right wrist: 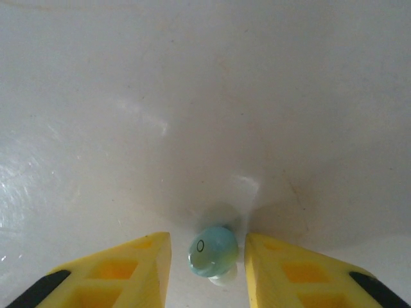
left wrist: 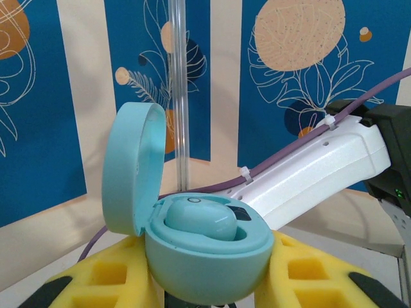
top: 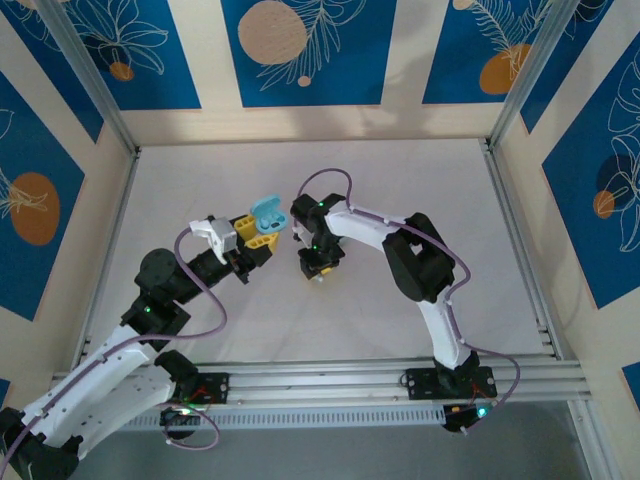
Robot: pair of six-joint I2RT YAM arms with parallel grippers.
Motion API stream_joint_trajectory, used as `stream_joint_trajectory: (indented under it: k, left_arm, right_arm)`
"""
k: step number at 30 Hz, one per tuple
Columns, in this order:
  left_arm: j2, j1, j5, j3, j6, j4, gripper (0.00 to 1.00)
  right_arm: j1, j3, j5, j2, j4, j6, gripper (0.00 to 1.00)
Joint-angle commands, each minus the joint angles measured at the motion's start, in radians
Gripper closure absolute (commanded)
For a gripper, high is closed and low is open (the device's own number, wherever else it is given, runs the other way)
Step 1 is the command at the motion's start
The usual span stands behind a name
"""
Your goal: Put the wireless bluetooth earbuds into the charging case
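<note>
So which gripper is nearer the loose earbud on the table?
Right. The right gripper straddles the earbud; the left gripper is off aside, holding the open charging case.

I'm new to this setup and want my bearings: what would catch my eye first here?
The open light-blue case stands out: its lid is up, one earbud is seated inside, and the left gripper holds it near the table's middle. Just to its right, the right gripper points down at the white table, its yellow fingers open on either side of a second earbud.
</note>
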Motion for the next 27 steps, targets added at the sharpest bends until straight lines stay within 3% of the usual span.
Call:
stream_joint_trajectory:
  k: [1,11,27]
  left_arm:
    - [-0.009,-0.007,-0.009,0.001,-0.014,0.034,0.68]
    - [-0.002,-0.006,-0.009,-0.007,-0.014,0.045,0.68]
    - [-0.011,-0.007,-0.011,-0.008,-0.017,0.037,0.68]
  right_arm:
    - [0.000,0.025,-0.006,0.024,-0.042,0.070,0.67]
    - [0.025,0.028,-0.005,0.034,-0.056,0.159,0.74]
    - [0.021,0.073,-0.027,0.065,-0.036,0.193,0.69]
